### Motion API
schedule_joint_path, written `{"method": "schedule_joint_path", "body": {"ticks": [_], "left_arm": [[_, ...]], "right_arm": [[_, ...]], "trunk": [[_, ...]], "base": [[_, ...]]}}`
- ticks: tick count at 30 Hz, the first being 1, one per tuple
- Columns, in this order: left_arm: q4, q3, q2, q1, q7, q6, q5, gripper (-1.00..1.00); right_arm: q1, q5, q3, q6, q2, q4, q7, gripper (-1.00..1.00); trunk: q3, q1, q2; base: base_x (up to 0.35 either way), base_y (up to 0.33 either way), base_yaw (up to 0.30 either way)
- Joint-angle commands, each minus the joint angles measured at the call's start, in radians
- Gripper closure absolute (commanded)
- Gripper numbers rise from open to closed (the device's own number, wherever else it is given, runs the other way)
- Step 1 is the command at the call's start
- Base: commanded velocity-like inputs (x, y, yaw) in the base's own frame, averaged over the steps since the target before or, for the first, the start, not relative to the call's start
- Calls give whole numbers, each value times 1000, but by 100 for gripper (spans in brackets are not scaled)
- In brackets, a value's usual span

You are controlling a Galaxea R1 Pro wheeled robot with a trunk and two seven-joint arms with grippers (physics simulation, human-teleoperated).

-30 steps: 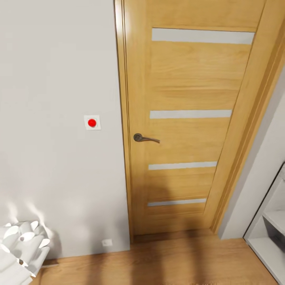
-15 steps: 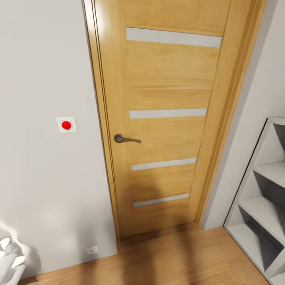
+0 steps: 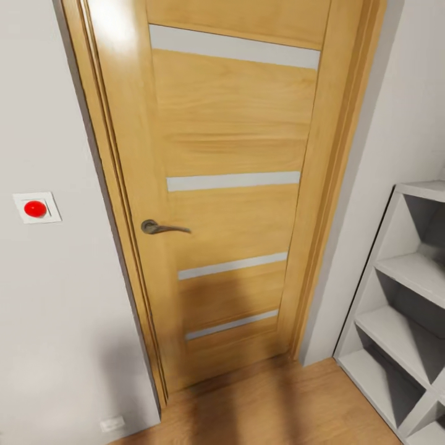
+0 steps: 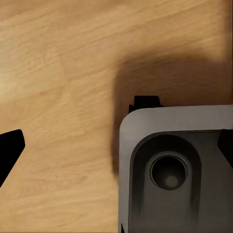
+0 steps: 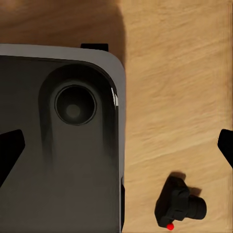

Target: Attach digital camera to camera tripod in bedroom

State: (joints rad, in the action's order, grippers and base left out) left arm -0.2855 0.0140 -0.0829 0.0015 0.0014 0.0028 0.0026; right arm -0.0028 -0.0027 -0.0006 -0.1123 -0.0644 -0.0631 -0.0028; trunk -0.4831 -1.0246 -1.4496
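Note:
The digital camera (image 5: 178, 204) lies on the light wood floor in the right wrist view. It is small and black, with a short lens barrel and a red button, and it sits beside my grey base (image 5: 58, 136). My right gripper (image 5: 116, 148) hangs above the floor, open, its fingertips (image 5: 9, 150) far apart and well clear of the digital camera. My left gripper (image 4: 116, 148) is open too, over bare floor and the base's corner (image 4: 174, 165). The camera tripod is out of view.
In the head view a shut wooden door (image 3: 228, 185) with a dark lever handle (image 3: 157, 228) stands straight ahead. A red button switch (image 3: 35, 208) is on the white wall to its left. A white open shelf unit (image 3: 402, 309) stands at the right.
The head view has swung to the right: door and red switch slid left in the picture, the white shelf came in further, and the white ruffled object at the bottom left dropped out.

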Motion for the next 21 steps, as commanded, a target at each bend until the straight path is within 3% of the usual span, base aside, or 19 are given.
{"method": "schedule_joint_path", "body": {"ticks": [1, 12, 21], "left_arm": [[-1, 1, 0, 0, 0, 0, 0, -100], [0, 1, 0, 0, 0, 0, 0, -100], [0, 1, 0, 0, 0, 0, 0, -100]], "right_arm": [[0, 0, 0, -3, 0, 0, 0, -100], [0, 0, 0, -3, 0, 0, 0, -100], [0, 0, 0, -3, 0, 0, 0, -100]], "trunk": [[-1, 0, 0], [-1, 0, 0], [-1, 0, 0]], "base": [[222, -147, -14], [67, -44, -13], [3, -2, -212]]}}
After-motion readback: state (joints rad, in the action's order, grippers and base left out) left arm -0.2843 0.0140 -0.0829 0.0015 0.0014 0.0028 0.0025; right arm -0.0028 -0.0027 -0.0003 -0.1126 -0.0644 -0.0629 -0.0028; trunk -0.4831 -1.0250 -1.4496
